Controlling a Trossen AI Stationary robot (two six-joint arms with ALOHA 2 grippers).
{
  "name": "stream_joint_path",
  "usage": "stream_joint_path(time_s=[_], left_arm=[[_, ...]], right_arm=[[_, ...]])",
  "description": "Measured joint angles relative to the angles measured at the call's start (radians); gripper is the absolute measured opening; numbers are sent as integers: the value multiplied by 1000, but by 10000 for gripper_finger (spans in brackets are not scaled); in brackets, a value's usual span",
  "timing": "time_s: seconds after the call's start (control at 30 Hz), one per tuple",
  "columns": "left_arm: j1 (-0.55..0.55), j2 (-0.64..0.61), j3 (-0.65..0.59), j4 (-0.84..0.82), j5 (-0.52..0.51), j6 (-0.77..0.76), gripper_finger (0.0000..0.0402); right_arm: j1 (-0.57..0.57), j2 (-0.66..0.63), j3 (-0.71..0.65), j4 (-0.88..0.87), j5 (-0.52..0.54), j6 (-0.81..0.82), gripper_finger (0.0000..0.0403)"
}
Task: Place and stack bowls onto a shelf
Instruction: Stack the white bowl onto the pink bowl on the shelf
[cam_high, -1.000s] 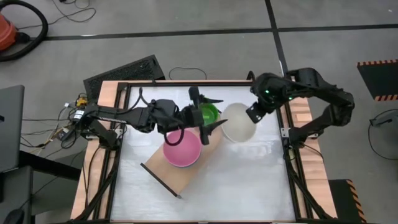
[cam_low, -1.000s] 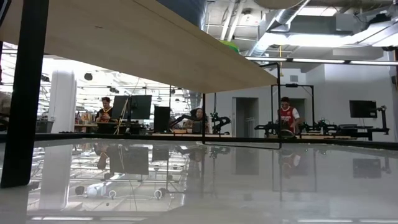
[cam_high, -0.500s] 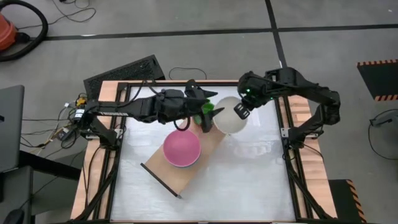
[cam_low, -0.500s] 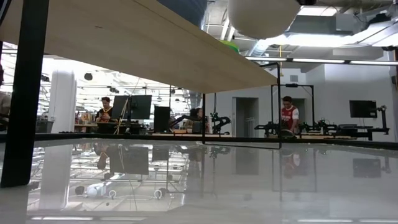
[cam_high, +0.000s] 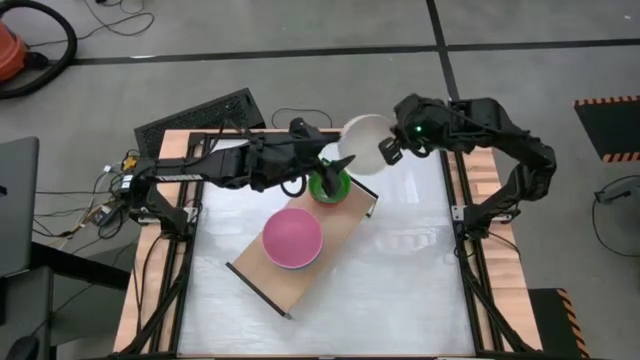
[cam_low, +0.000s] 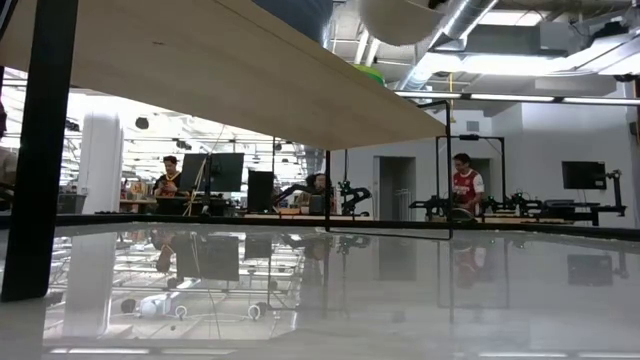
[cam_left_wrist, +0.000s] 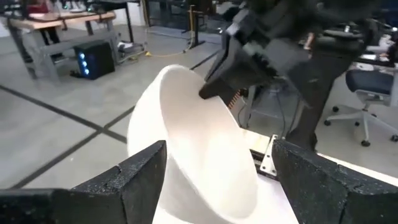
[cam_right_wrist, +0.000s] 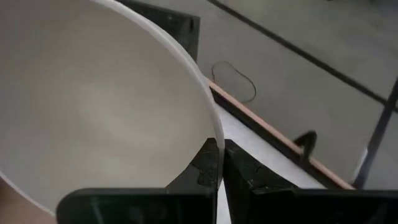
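The light-wood shelf (cam_high: 345, 225) lies slantwise across the table; the low view shows its underside (cam_low: 200, 70). A pink bowl (cam_high: 292, 238) and a small lime green bowl (cam_high: 328, 187) sit on it. My right gripper (cam_high: 388, 150) is shut on a cream white bowl (cam_high: 365, 145), held in the air past the shelf's far end; the bowl also shows in the low view (cam_low: 400, 18). My left gripper (cam_high: 333, 165) is open over the green bowl. Its fingers stand on either side of the white bowl (cam_left_wrist: 199, 149). I cannot tell whether they touch it. My right gripper pinches the white bowl's rim (cam_right_wrist: 216, 134), one finger inside the bowl and one outside. It comes at the bowl from the table's right side. The bowl is lifted clear and tipped onto its side, reaching out from the fingers toward the left arm.
A black computer case lies beyond the table's far left corner. The shelf's black end frame (cam_high: 258, 292) points toward the near edge. Bare white table (cam_high: 400, 290) lies right of the shelf. People stand in the room behind (cam_low: 461, 185).
My right gripper has carried the white bowl from beside the shelf's right side up and toward the far edge, tipping it onto its side. My left gripper, still open, has gone from beside the pink bowl toward the far edge, over the green bowl.
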Motion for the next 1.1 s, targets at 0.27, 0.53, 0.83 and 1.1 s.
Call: stream_joint_path(time_s=[0.27,0.53,0.83,1.1], left_arm=[[34,0,0,-25,-85,-27,277],[42,0,0,-60,-141,-65,247],[45,-1,0,-30,-184,-81,94],[46,-1,-2,-33,-281,-59,14]], right_arm=[[0,1,0,120,31,-95,29],[0,2,0,172,34,-145,29],[0,5,0,200,33,-174,29],[9,31,0,208,18,-195,77]])
